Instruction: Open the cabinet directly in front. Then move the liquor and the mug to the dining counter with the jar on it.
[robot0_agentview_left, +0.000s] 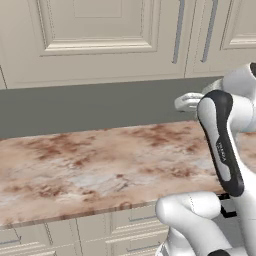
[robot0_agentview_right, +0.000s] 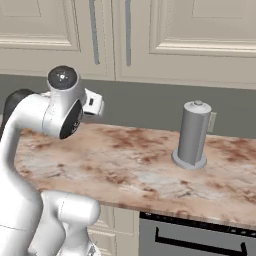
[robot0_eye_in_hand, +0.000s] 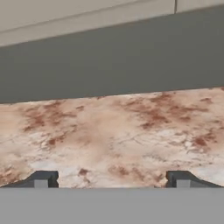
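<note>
You're facing the cabinet (robot0_agentview_left: 100, 35) w/ both doors shut; it hangs above the marble counter (robot0_agentview_left: 100, 165), directly ahead. Its two long grey bar handles (robot0_agentview_right: 93, 30) run vertical, side by side at the door seam. Judging by look, the doors are stiff, hinged panels and fairly light; a handle is the place to take hold, pinching across the bar around mid-height or lower, then pulling out in an arc. The bar looks smooth, so a slip is possible if you grab too near its end.

Gripper (robot0_eye_in_hand: 111, 180) sits low, looking across the countertop toward the grey backsplash (robot0_eye_in_hand: 109, 57); its two dark tips stand wide apart w/ nothing btwn them. Handles are well above it, so you'd need to raise the hand first.

Hard to make out: liquor and mug are presumably behind the shut doors, so can't say where they stand or how they sit. Cabinet tops are cropped. In the right base view the grey paper-towel holder stands in plain view; don't mistake it for the jar.
</note>
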